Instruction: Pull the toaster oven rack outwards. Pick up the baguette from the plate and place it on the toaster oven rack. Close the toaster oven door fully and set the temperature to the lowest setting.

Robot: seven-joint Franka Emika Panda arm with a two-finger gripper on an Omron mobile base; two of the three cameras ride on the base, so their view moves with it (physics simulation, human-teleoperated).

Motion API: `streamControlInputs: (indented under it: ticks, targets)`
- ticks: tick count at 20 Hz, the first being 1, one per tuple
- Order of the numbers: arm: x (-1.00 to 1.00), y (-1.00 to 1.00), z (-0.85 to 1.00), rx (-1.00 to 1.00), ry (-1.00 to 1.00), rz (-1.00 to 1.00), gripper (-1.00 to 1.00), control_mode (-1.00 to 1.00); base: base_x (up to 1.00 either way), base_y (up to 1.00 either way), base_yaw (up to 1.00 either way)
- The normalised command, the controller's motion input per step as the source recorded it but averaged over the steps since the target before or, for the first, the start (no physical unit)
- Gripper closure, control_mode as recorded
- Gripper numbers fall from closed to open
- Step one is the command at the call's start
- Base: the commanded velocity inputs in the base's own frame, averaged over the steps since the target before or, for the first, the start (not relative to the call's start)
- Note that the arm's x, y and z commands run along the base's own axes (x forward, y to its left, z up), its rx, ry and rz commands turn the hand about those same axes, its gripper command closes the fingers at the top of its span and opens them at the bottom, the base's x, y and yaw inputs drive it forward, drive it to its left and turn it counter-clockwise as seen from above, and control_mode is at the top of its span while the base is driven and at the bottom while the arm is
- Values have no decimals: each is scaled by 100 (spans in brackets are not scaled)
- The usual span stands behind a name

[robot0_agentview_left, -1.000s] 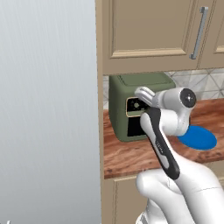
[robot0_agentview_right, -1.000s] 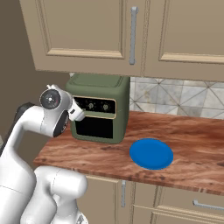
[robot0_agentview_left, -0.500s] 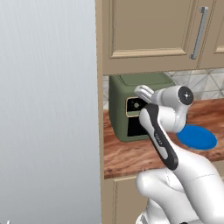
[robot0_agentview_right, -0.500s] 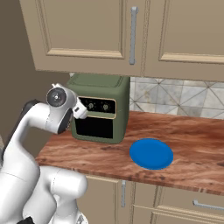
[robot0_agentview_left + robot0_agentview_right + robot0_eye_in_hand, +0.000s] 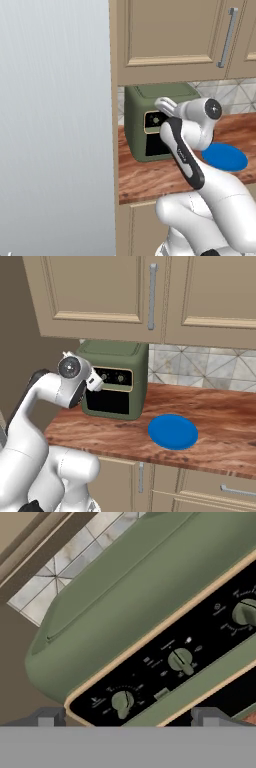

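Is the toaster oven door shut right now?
Shut: the toaster oven door sits flush and upright against the front, under the knobs.

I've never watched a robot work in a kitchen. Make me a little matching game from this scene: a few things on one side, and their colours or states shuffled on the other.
Things:
1. toaster oven
2. plate
3. gripper
4. counter

Descriptions:
A. bright blue, nothing on it
B. reddish-brown wood grain
C. olive green, door shut
D. open, up at the knobs

Pairs: 1-C, 2-A, 3-D, 4-B

Matt olive toaster oven (image 5: 118, 381), glossy wood-grain counter (image 5: 215, 421), smooth blue plate (image 5: 173, 431)
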Motion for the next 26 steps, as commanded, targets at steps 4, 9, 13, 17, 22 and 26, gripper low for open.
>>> streamControlInputs:
  ticks: [4,9,13,17,22,26]
  targets:
    - [0,0,-12,0,-8,0,-100,-100,0,0,0]
    - [13,0,-10,1,-2,0,-100,-100,0,0,0]
    - [2,0,-7,1,-4,0,-100,-100,0,0,0]
    - [0,0,-4,0,-4,0,-100,-100,0,0,0]
    - [0,1,-6,0,-4,0,-100,-100,0,0,0]
    - [0,1,-12,0,-6,0,-100,-100,0,0,0]
